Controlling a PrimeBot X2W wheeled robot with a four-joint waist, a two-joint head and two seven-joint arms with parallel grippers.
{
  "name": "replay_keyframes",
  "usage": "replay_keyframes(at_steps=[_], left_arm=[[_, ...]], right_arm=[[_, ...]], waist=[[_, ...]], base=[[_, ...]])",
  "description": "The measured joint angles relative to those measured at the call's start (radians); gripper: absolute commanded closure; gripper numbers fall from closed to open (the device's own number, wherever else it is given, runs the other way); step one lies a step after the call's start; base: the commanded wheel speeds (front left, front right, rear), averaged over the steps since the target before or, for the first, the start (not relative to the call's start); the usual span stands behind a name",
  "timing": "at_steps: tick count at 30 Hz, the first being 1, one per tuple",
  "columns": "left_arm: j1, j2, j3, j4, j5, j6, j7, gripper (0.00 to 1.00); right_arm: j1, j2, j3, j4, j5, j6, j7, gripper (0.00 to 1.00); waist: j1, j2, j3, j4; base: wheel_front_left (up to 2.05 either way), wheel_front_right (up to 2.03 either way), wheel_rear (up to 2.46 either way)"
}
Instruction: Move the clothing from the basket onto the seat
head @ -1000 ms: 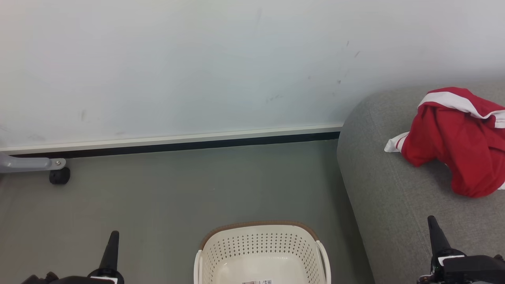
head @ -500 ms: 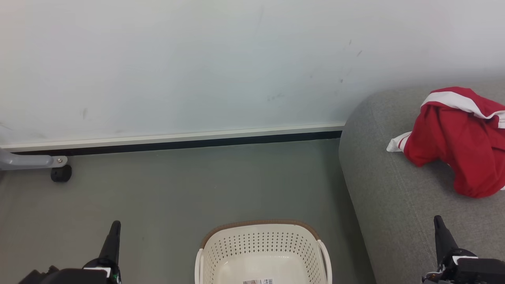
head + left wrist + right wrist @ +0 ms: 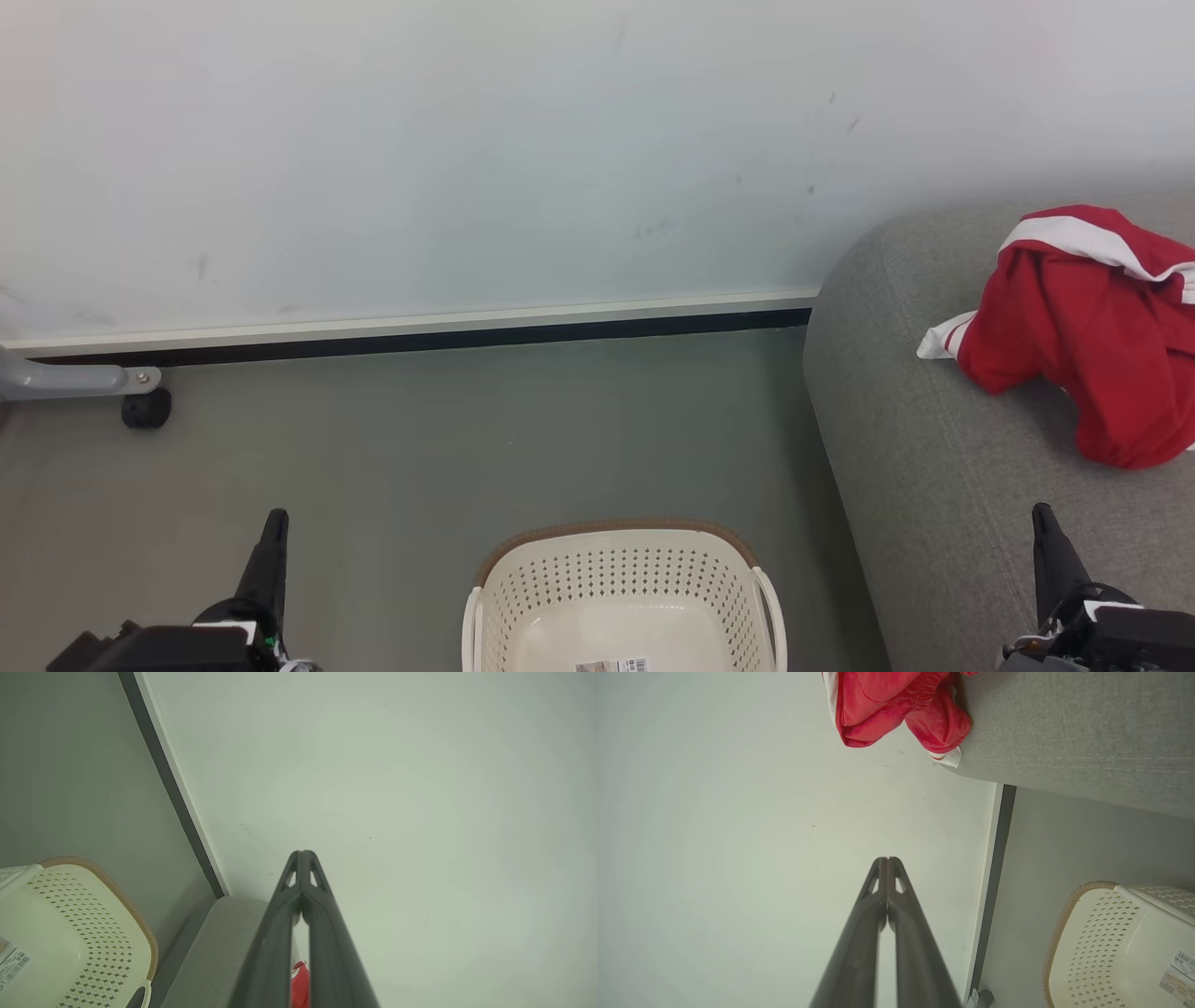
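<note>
The red clothing [image 3: 1083,345] lies in a bunched heap on the grey sofa [image 3: 924,485]. Its white cuff points toward the sofa's rounded end and rests on the fabric, not hanging off. The basket [image 3: 616,574] stands on the floor [image 3: 420,448] just beside that end. What I can see of its inside is bare apart from a printed label [image 3: 611,665]. Its near part is cut off from view, so I cannot say it is fully empty.

The left claw [image 3: 274,515] hangs low over the floor to the left of the basket, and the right claw [image 3: 1040,510] hangs low over the front of the sofa. On each, the 2 dark fingers are pressed tip to tip and hold nothing.

My reading is that the moving is done or nearly so, and the step in hand is the check. To do it well, look down into the near half of the basket before calling it finished. If 1 more garment turns up, spread the fingers wide above the rim first. Then come straight down inside the walls and pinch a thick fold, since thin sports fabric likely slips. Lift until the hem clears the rim, then set it well onto the sofa, away from the rounded end, where a loose sleeve could slide to the floor.
</note>
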Motion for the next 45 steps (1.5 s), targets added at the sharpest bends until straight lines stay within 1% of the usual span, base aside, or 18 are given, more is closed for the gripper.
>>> replay_keyframes(at_steps=[45], left_arm=[[0.000,0.000,0.000,0.002,0.000,-0.007,0.000,1.00]], right_arm=[[0.000,0.000,0.000,0.000,0.000,0.000,0.000,1.00]], waist=[[0.0000,0.0001,0.000,0.000]], base=[[0.00,0.00,0.00]])
